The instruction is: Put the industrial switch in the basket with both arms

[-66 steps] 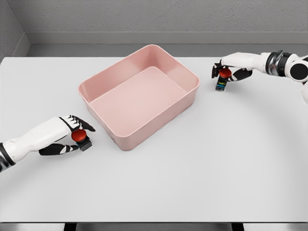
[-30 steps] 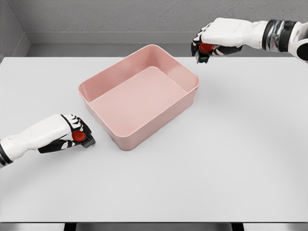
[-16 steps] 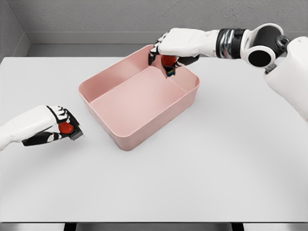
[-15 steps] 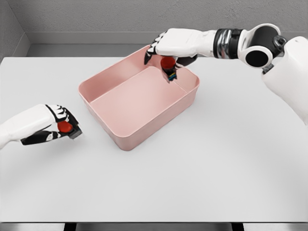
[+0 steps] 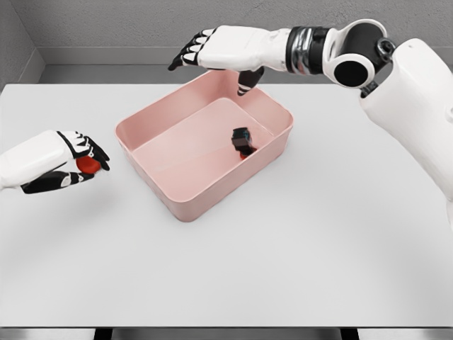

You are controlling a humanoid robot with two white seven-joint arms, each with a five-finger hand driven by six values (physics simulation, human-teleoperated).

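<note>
Head view: one industrial switch (image 5: 243, 140) is seen in the basket (image 5: 188, 206), the right hand (image 5: 223, 49) spread empty above, another switch (image 5: 87, 164) gripped by the left hand (image 5: 60, 162).

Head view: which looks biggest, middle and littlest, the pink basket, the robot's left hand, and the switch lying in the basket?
1. Pink basket, by far the largest.
2. Left hand, shut on another red-buttoned switch.
3. Switch in the basket, the smallest.
</note>
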